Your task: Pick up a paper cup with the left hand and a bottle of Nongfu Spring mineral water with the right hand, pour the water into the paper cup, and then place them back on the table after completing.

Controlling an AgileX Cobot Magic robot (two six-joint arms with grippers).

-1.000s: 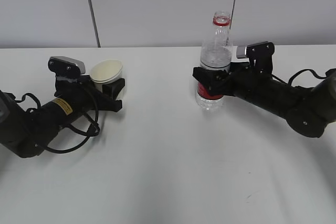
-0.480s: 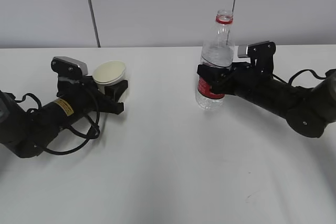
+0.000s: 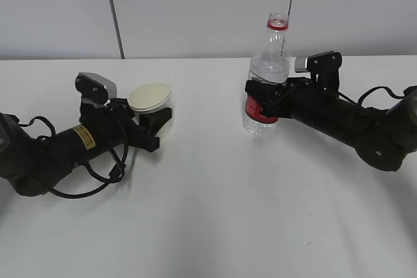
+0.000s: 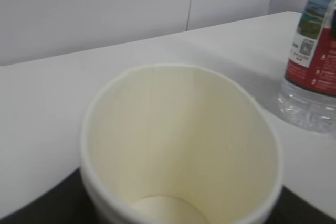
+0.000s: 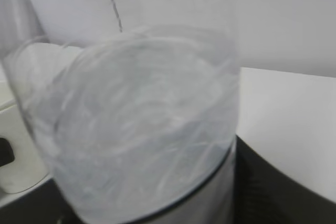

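My left gripper (image 3: 155, 124), on the arm with the yellow label, is shut on the white paper cup (image 3: 150, 97) and holds it upright just above the table (image 3: 208, 213). The cup (image 4: 181, 145) fills the left wrist view and is empty inside. My right gripper (image 3: 264, 101) is shut on the clear water bottle (image 3: 267, 73) around its red label and holds it upright, standing on the table. The bottle has no cap. It fills the right wrist view (image 5: 142, 129); its lower part shows in the left wrist view (image 4: 315, 77).
A grey panelled wall (image 3: 195, 11) stands behind the table. Black cables (image 3: 85, 180) loop beside the left arm. The two arms lie low over the table at left and right.
My left gripper has carried the cup to the right, toward the bottle. The right gripper closed on the bottle a moment ago and has held still since.
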